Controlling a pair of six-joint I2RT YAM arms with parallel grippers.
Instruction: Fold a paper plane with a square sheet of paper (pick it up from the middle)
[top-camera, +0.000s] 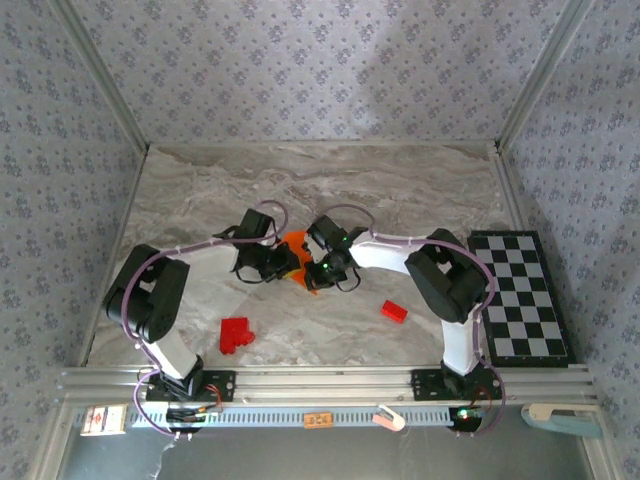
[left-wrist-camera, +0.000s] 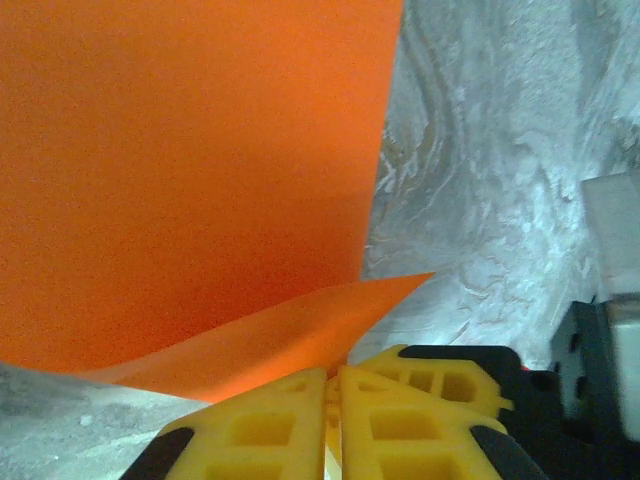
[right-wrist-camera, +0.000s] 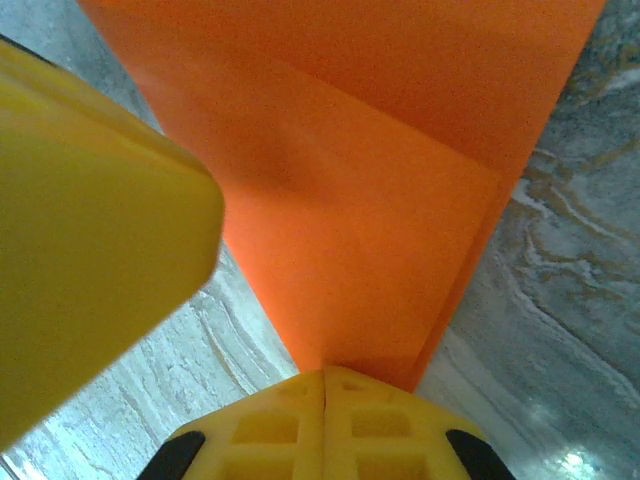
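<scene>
Top external view gives you both arms bent inward over the grey marbled table (top-camera: 400, 190), the left gripper (top-camera: 285, 262) and right gripper (top-camera: 325, 270) meeting near its middle; the thin bright orange sheet of paper (top-camera: 297, 243) lies between them, largely covered by the wrists. On the left wrist view your left gripper (left-wrist-camera: 335, 375) has its yellow fingers pressed together on a curled flap of the paper (left-wrist-camera: 190, 170), whose point juts right over the marble; the rest of the sheet spreads flat ahead. On the right wrist view your right gripper (right-wrist-camera: 325, 375) is likewise clamped on the paper (right-wrist-camera: 350, 200), pinching the narrow end of a folded layer with a straight crease. Two small red plastic blocks (top-camera: 237, 333) (top-camera: 394, 312) lie nearer the bases, well apart from the sheet; a black-and-white chequered board (top-camera: 520, 297) lies at the table's right edge.
</scene>
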